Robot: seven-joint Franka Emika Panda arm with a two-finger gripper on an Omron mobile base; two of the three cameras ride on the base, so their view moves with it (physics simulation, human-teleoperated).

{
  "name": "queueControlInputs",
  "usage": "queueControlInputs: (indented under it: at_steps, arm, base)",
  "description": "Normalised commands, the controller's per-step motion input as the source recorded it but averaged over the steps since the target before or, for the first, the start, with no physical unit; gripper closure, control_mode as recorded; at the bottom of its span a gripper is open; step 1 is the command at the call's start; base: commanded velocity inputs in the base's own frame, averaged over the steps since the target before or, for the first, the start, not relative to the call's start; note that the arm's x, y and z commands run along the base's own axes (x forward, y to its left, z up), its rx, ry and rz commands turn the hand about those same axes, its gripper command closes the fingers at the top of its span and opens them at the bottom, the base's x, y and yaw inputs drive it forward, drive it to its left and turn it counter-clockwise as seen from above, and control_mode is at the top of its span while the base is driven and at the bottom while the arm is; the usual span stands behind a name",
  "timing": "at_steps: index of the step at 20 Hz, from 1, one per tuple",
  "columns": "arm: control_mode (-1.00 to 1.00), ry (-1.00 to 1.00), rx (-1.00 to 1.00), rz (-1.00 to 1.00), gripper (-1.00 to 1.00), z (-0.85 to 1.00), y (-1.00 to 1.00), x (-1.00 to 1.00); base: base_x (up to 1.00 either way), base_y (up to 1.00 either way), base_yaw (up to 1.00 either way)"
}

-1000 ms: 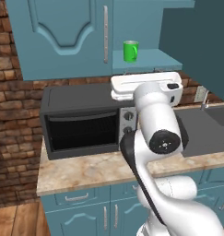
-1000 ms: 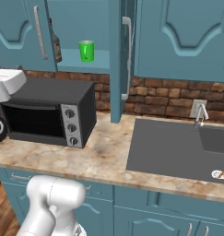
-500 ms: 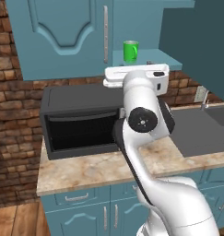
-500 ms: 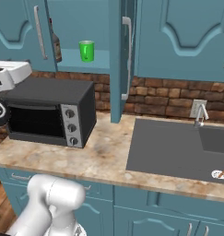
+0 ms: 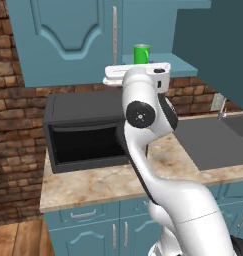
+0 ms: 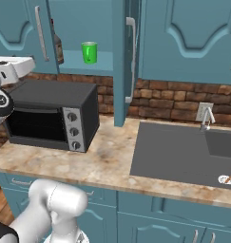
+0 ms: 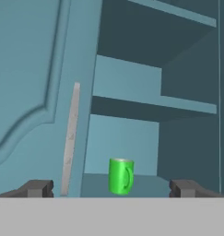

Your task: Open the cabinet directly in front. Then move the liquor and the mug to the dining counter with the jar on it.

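My gripper stands with its jaws spread as wide as they go and nothing between them; the two dark fingertips sit far apart at the bottom of my hand view. Straight ahead of it, beyond the tips and roughly centred between them, the mug stands upright on the lowest shelf of the cabinet, its handle turned to the right of my hand. The cabinet's right door is swung out towards me, while the left door is shut and lies just to the left of my gripper, its silver bar handle running up beside the opening. From the right base view the liquor appears as a dark bottle at the left end of that same shelf, mostly hidden behind the left door's edge, so I may be misjudging how close it is to the mug. My hand is raised above the toaster oven, level with the shelf and still short of the mug.
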Motion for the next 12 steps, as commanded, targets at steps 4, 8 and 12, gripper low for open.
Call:
queueControlInputs:
  at_steps: [4, 8, 12]
  arm:
    - [-1.0, 0.02, 0.01, 0.0, -1.0, 0.0, 0.0, 0.51]
    - [-1.0, 0.0, 0.0, 0.0, -1.0, 0.0, 0.15, 0.49]
    - [-1.0, 0.0, 0.0, 0.0, -1.0, 0.0, 0.21, 0.52]
  base:
    - [0.0, 0.0, 0.0]
    - [0.0, 0.0, 0.0]
    - [0.0, 0.0, 0.0]
